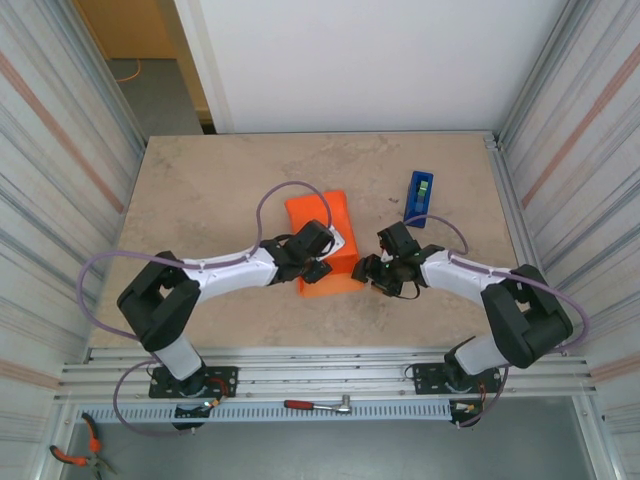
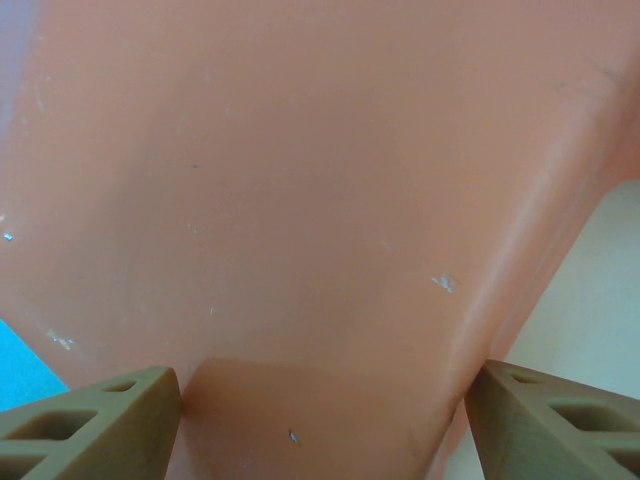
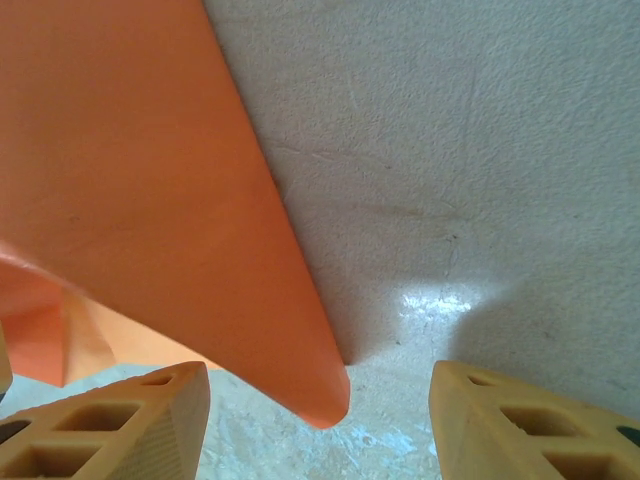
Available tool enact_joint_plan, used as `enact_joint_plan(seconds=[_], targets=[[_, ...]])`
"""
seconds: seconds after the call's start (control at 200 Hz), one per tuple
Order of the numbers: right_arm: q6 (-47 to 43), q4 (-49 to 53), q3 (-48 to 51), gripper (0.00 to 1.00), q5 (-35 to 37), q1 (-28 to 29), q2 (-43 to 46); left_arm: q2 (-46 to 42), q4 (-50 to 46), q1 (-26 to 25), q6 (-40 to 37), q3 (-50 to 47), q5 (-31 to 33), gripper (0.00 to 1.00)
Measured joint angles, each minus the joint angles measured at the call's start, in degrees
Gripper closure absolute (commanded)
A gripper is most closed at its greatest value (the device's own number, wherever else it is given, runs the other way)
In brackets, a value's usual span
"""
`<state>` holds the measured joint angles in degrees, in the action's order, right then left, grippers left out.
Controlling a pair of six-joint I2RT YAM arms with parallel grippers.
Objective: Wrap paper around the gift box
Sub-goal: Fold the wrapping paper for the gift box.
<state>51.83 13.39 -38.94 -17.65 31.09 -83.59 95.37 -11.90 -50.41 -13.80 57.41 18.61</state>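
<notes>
Paper (image 1: 318, 215) humps on the worktop (image 1: 200, 190); left fingers (image 2: 90, 420) gape wide over it, right fingers (image 3: 110, 420) straddle its corner unclosed, likely to pinch.

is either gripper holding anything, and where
The right gripper holds nothing; a corner of the paper lies untouched between its fingers. The left gripper straddles the paper; a grip cannot be told.

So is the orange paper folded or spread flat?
Folded: the paper is a compact bundle with creases, not a flat sheet.
</notes>
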Motion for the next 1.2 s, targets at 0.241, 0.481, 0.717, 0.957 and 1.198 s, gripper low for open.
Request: enact_joint_plan(seconds=[0.241,0.481,0.717,0.957,1.198], targets=[[0.02,-1.20,-0.83,0.51,0.02,0.15,-1.86,0.44,1.79,-0.79,-0.15,-0.68,2.29,0.26],[-0.07,-1.86,-0.94,0.68,-0.04,0.52,-3.34,0.96,2.95,-0.83,-0.11,-0.76,3.17,0.26],[-0.57,-2.14,-1.27,1.00,-0.31,0.81,-3.45,1.29,3.32,-1.09,-0.11,-0.76,4.00,0.26],[-0.42,-2.27,-2.19,1.00,-0.39,1.95,-3.45,1.51,3.89,-1.09,-0.11,-0.76,4.22,0.27],[-0.42,-2.29,-4.83,1.00,-0.15,4.28,-3.45,1.70,4.15,-1.27,-0.13,-0.76,4.63,0.27]])
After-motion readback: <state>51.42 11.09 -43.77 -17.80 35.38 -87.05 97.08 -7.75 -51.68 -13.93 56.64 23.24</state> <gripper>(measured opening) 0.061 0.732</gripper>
